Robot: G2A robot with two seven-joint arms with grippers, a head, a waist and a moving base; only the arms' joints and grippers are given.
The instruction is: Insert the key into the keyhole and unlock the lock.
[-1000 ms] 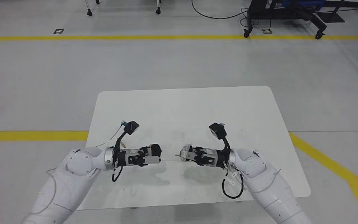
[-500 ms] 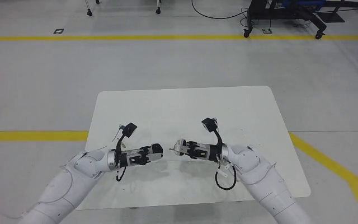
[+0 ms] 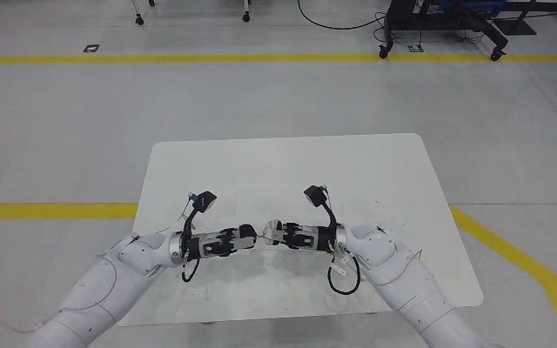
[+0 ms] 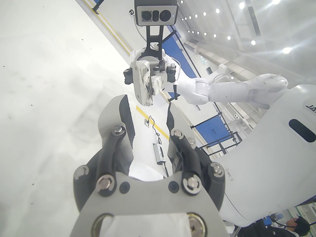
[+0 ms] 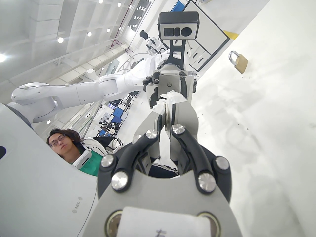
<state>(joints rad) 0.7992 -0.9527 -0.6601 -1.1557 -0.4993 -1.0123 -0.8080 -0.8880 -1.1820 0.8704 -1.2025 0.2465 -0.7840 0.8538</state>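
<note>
A brass padlock (image 5: 238, 61) with a steel shackle lies alone on the white table (image 3: 365, 165), off to the side of both grippers. My right gripper (image 3: 271, 233) is shut on a thin key (image 5: 166, 115), which shows as a sliver of metal between the padded fingers. My left gripper (image 3: 248, 233) faces it tip to tip near the table's front middle. The left gripper (image 4: 146, 101) stands open with nothing in it. The right gripper's (image 4: 150, 94) tip hangs just ahead of the gap between the left fingers (image 4: 123, 114).
The table's far half and right side lie bare. Its front edge (image 3: 287, 322) runs close under the two forearms. Yellow floor lines (image 3: 261, 58) and wheeled equipment (image 3: 444, 22) lie beyond the table.
The right gripper has slid left and the left gripper a little right, so the gap between their tips has nearly closed. The right arm sits slightly farther from the front edge.
</note>
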